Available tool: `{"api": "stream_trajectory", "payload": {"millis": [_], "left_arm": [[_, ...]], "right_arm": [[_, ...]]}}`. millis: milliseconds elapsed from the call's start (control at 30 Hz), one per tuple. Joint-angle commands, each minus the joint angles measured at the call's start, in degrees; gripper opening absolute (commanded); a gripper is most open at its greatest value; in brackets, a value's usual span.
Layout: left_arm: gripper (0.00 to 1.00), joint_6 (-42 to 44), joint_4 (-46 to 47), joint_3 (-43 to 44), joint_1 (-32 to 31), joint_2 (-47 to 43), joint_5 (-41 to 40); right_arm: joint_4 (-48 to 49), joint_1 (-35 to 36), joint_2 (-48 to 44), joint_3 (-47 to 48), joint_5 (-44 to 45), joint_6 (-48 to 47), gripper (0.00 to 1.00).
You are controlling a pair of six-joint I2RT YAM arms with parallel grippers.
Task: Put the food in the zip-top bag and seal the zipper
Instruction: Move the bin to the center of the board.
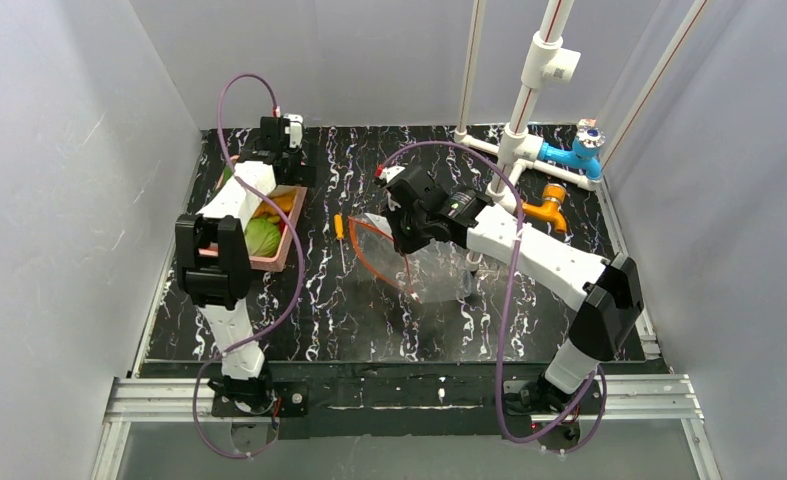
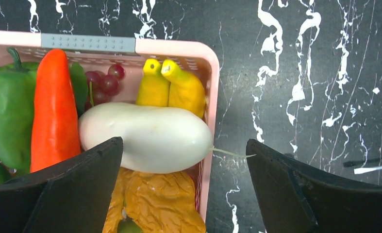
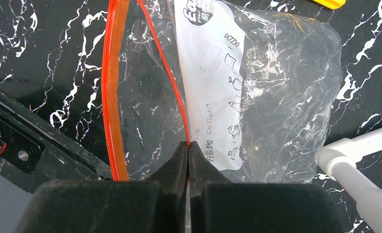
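The pink basket (image 2: 179, 46) holds the food: a long white radish (image 2: 150, 138), a green cabbage (image 1: 262, 237), a red-orange piece (image 2: 55, 107), yellow pieces (image 2: 172, 87) and a crinkled orange piece (image 2: 155, 199). My left gripper (image 2: 184, 141) is open above the basket (image 1: 279, 258). One finger is over the radish and the other is outside the basket wall. The clear zip-top bag (image 3: 286, 87) with a white label (image 3: 213, 82) lies mid-table (image 1: 439, 275). Its mouth gapes between the wide orange-red zipper strip (image 3: 111, 97) and a thin red edge (image 3: 172, 82). My right gripper (image 3: 189, 144) is shut on that thin edge.
A yellow-handled screwdriver (image 1: 341, 227) lies between the basket and the bag. White pipes with a blue fitting (image 1: 574, 152) and an orange valve (image 1: 547, 208) stand at the back right. One white pipe (image 3: 358, 165) runs beside the bag. Grey walls enclose the table.
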Motion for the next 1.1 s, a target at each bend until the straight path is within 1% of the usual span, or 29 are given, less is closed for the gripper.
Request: {"api": "stream_trajectory", "payload": {"millis": [0,100,167,267,367,433,467,533,567,600,667,700,767,800,867,900,933,1000,1033,1067], "left_arm": [[0.98,-0.2,-2.6,-2.36,0.06,-7.42,2.51],[0.93,1.75,-1.66,-3.25,0.15,-9.78,0.42],[0.88,2.92,-1.91,-2.47,0.24,-10.12,-0.6],[0.81,2.47,-3.4,-0.46,0.24,-8.85,-2.05],[0.73,1.21,-1.86,-0.25,0.2,-7.55,-2.75],[0.71,1.63,-1.85,1.04,-0.24,-5.89,-3.49],[0.72,2.01,-1.66,1.84,-0.61,-5.09,-3.98],[0.82,3.1,-1.39,3.19,-1.46,-3.62,-4.39],[0.83,3.62,-1.69,4.23,-1.73,-2.68,-4.91],[0.82,3.98,-2.29,5.33,-1.85,-1.94,-5.97],[0.75,4.76,-3.16,6.88,-1.95,-0.98,-8.87],[0.73,5.19,-3.3,7.13,-1.96,-1.02,-10.02],[0.75,6.43,-3.27,6.16,-1.92,-2.04,-10.03],[0.78,7.62,-3.0,4.49,-1.88,-3.08,-8.39],[0.84,11.41,-2.86,1.29,-1.79,-5.48,-1.83],[0.86,13.85,-2.75,-0.5,-1.74,-6.71,1.01],[0.88,16.15,-2.15,-2.11,-1.7,-7.79,2.3],[0.92,19.54,0.98,-4.75,-1.31,-9.87,0.99],[0.92,20.36,2.0,-4.88,-0.61,-10.04,1.72],[0.92,21.21,1.07,-3.89,0.35,-9.71,4.09]], "right_arm": [[1.5,-0.13,-2.89,-0.99,-0.54,-0.04,0.01],[1.55,-0.18,-3.05,-1.46,-0.59,-0.18,0.01],[1.7,-0.15,-3.21,-1.68,-0.63,-0.21,0.01],[2.05,-0.18,-3.16,-2.0,-0.98,-0.15,0.01],[2.09,-0.18,-3.24,-2.09,-1.31,0.19,0.01],[2.15,-0.15,-3.41,-2.09,-1.3,0.25,0.01],[2.21,-0.17,-3.49,-2.29,-1.24,0.24,0.01],[2.38,-0.17,-3.64,-2.67,-1.08,0.24,0.01],[2.42,-0.18,-3.7,-2.78,-0.97,0.21,0.01],[2.32,-0.18,-3.71,-2.78,-0.97,0.14,0.01],[2.09,-0.18,-3.79,-2.84,-0.91,0.21,0.01],[2.04,-0.18,-3.84,-2.92,-0.96,0.14,0.01],[2.22,-0.15,-3.99,-3.13,-0.99,0.17,0.01],[2.3,-0.17,-3.9,-3.2,-1.11,0.14,0.01],[2.33,-0.16,-3.59,-3.21,-1.39,0.11,0.01],[2.34,-0.17,-3.48,-3.22,-1.56,0.0,0.01],[2.2,-0.18,-3.25,-3.16,-1.89,0.0,0.01],[1.44,-0.17,-2.99,-2.82,-2.76,0.11,0.01],[0.97,-0.17,-3.07,-2.68,-3.27,0.21,0.01],[0.61,-0.17,-3.21,-2.7,-3.75,0.28,0.01]]}}
